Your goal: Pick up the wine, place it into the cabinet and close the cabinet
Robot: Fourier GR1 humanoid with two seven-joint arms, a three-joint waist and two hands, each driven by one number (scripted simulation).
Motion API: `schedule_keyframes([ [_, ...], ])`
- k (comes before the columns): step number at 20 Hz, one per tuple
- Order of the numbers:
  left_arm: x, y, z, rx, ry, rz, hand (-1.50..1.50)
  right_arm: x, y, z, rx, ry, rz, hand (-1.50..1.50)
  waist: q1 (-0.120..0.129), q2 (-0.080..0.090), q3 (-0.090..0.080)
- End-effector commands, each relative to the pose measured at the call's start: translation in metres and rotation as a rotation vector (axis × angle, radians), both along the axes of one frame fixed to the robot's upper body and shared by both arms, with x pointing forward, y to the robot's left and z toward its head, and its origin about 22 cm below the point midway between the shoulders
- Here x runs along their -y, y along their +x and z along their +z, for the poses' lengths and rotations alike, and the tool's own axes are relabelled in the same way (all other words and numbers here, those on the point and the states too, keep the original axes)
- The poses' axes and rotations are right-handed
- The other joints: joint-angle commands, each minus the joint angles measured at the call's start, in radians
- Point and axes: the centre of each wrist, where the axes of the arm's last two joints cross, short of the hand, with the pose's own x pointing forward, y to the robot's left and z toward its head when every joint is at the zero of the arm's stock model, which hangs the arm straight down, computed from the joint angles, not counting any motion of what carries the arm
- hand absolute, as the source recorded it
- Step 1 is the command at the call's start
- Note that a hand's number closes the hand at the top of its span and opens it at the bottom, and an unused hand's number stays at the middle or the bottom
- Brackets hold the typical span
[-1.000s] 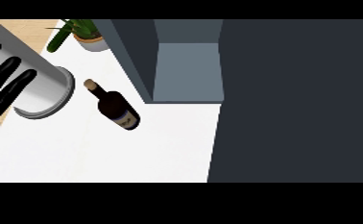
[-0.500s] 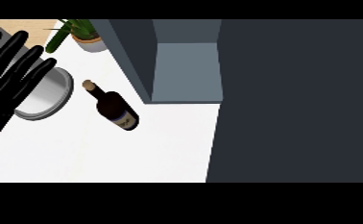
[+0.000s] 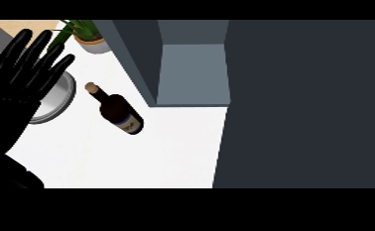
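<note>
A dark wine bottle [image 3: 118, 112] stands upright on the white counter [image 3: 132, 160], cork end toward the view's upper left. My left hand [image 3: 23, 88] is at the view's left edge, open with fingers spread and pointing up, a short way left of the bottle and not touching it. The grey cabinet [image 3: 190, 74] stands open just right of the bottle, and nothing shows inside it. Its dark door [image 3: 300, 101] fills the right side of the view. My right hand does not show.
A tall metal cylinder stands on the counter, partly hidden under my left hand. A potted plant [image 3: 88, 35] stands at the back, left of the cabinet's side wall. Wooden surface [image 3: 29, 26] shows at the top left corner.
My left hand has come further into view, moving up and to the right over the metal cylinder, closer to the bottle. The bottle and cabinet have not moved.
</note>
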Motion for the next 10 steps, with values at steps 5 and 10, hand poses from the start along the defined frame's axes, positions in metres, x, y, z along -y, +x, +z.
schedule_keyframes([
  [5, 0.0, 0.019, -0.044, -0.04, 0.041, 0.037, -1.5, 0.003, -0.033, 0.007, 0.017, -0.005, 0.095, -1.5, -0.004, 0.0, 0.0],
  [10, -0.011, 0.024, -0.041, -0.073, 0.093, 0.032, -1.5, 0.002, -0.038, 0.012, 0.037, 0.028, 0.073, -1.5, -0.001, -0.001, 0.0],
])
